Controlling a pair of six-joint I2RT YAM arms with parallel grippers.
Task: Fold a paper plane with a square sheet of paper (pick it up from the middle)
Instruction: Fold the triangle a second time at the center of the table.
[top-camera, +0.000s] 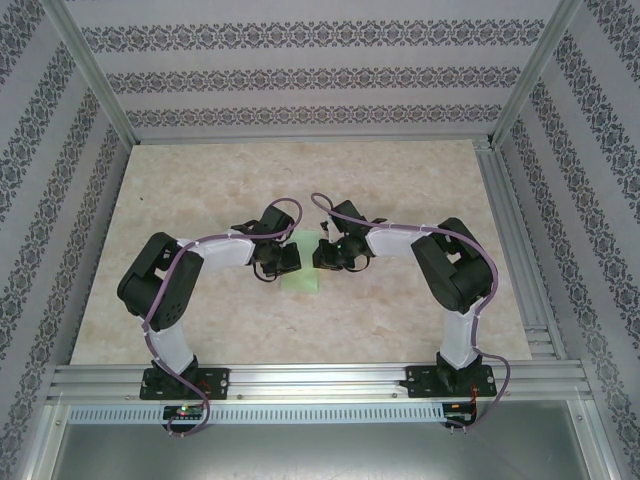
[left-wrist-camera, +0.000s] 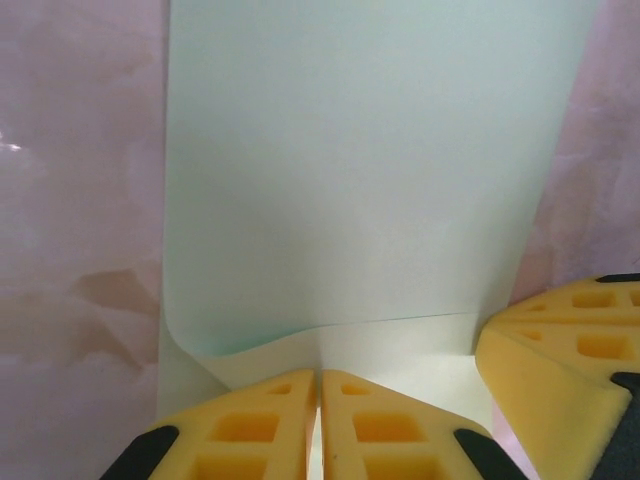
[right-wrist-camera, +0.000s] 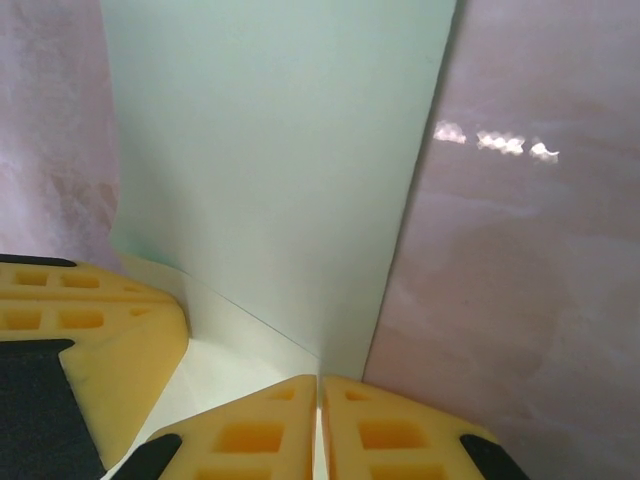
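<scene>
The marble-patterned table (top-camera: 200, 200) is being used only at its middle, where the square sheet of paper (top-camera: 303, 278) is lying flat, well apart from every edge and corner. The sheet is being flanked by the left gripper (top-camera: 287, 262) and the right gripper (top-camera: 322, 258), which are standing almost nose to nose over it. In each wrist view the yellow fingers (left-wrist-camera: 250, 430) (right-wrist-camera: 390, 435) are being held clenched together at a paler part raised across the sheet's middle. Whether paper is being nipped between them cannot be told.

A fold is probably being creased. It is best being done with both tips pressing down on the crease line and sliding outward evenly, so that the thin sheet is not being dragged or skewed.

The aluminium frame (top-camera: 515, 250) at the table's edges is standing well clear. The real crowding is being caused by each gripper's neighbour, just beside it on the raised part.
</scene>
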